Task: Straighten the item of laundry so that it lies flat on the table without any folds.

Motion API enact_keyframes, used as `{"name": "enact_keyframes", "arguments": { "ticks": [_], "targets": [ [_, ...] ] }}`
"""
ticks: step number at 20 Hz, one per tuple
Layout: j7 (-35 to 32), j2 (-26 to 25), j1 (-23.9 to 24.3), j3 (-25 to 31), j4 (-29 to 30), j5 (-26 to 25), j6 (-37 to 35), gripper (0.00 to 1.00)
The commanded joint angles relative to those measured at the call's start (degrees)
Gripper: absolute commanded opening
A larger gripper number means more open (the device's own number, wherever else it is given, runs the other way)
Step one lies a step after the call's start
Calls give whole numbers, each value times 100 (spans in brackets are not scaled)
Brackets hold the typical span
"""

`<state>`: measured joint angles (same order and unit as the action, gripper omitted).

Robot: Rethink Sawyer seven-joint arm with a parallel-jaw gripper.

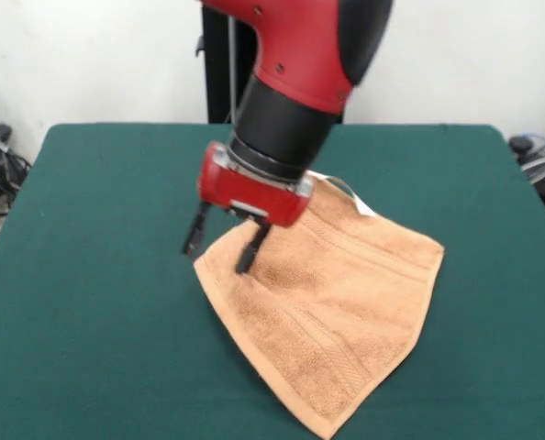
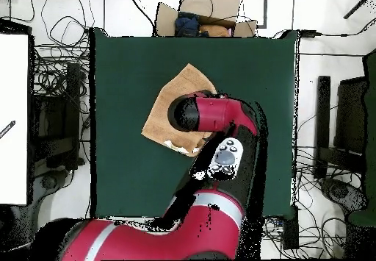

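The peach-orange towel (image 1: 337,293) lies spread like a diamond on the green table (image 1: 89,275), right of centre, one corner pointing at the near edge. Its white tag (image 1: 360,203) and loop show at the far corner. My gripper (image 1: 223,243) hangs just above the towel's left corner, open and empty, with one finger (image 1: 251,249) over the cloth and the other over bare felt. In the overhead view the towel (image 2: 170,104) shows partly on the table (image 2: 125,74). The arm (image 2: 213,115) covers the rest of the towel and hides the gripper.
A cardboard box with dark cloth (image 2: 198,15) sits beyond the table's far edge in the overhead view. Cables and black stands (image 2: 66,89) lie on the floor on both sides. A white panel (image 2: 13,118) stands at the left.
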<state>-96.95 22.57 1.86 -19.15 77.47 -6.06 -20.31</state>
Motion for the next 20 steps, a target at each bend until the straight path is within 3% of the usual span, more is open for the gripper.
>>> {"name": "enact_keyframes", "arguments": {
  "ticks": [1, 5, 6, 14, 20],
  "targets": [
    [227, 394, 229, 823, 358, -192, -872, 100],
    [210, 407, 454, 1093, 556, -200, -672, 100],
    [121, 430, 506, 1161, 616, -228, -532, 0],
    [43, 446, 670, 1454, 791, -300, -208, 0],
    [302, 569, 1369, 2474, 1281, -172, -29, 0]
  ]
}}
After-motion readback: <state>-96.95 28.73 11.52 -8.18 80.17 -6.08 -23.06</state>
